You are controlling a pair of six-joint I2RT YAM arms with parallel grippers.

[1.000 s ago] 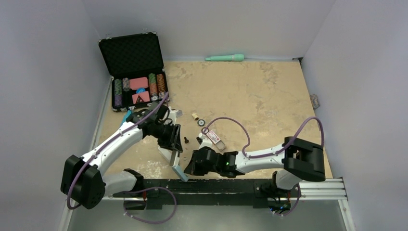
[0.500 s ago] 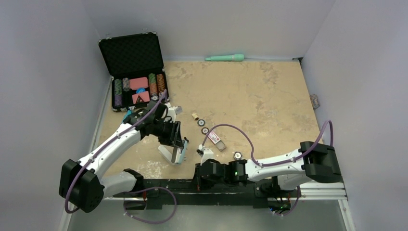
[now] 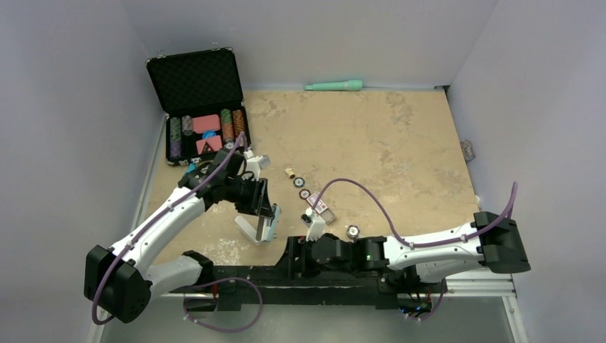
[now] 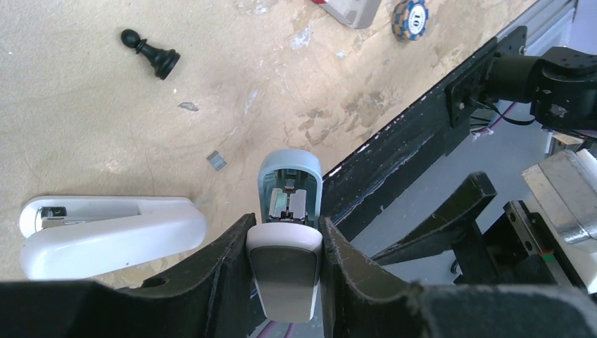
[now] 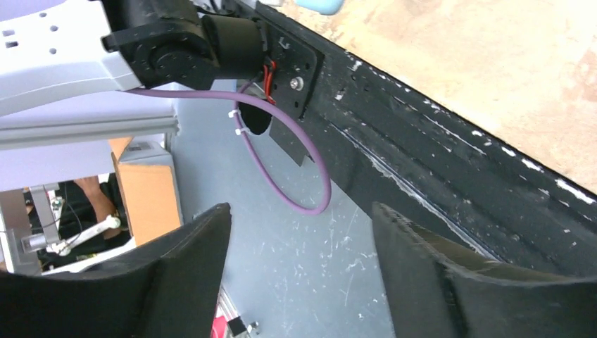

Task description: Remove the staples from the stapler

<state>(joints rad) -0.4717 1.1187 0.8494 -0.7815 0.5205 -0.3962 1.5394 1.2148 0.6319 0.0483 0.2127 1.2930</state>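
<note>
My left gripper (image 4: 285,222) is shut on the stapler (image 4: 284,271), gripping its white and grey body from both sides. The light-blue end (image 4: 290,184) points down at the table's near edge, with the metal magazine showing inside it. A separate white stapler (image 4: 105,231) lies on the table to the left. A small grey metal bit (image 4: 216,160) lies on the table close by; I cannot tell if it is staples. From above, the left gripper (image 3: 263,214) holds the stapler (image 3: 261,229) at front left. My right gripper (image 5: 301,211) is open and empty, out past the front rail over the floor (image 3: 296,261).
A black chess pawn (image 4: 151,53) and a poker chip (image 4: 410,14) lie beyond the stapler. An open black chip case (image 3: 200,107) stands at back left, a green tool (image 3: 334,86) by the back wall. Loose chips (image 3: 352,231) and a small card box (image 3: 321,207) lie mid-table. The black rail (image 3: 357,275) lines the near edge.
The right gripper was shut beside the stapler's blue end; it has drawn back over the front rail and opened. The left gripper has pulled the stapler slightly away from the edge.
</note>
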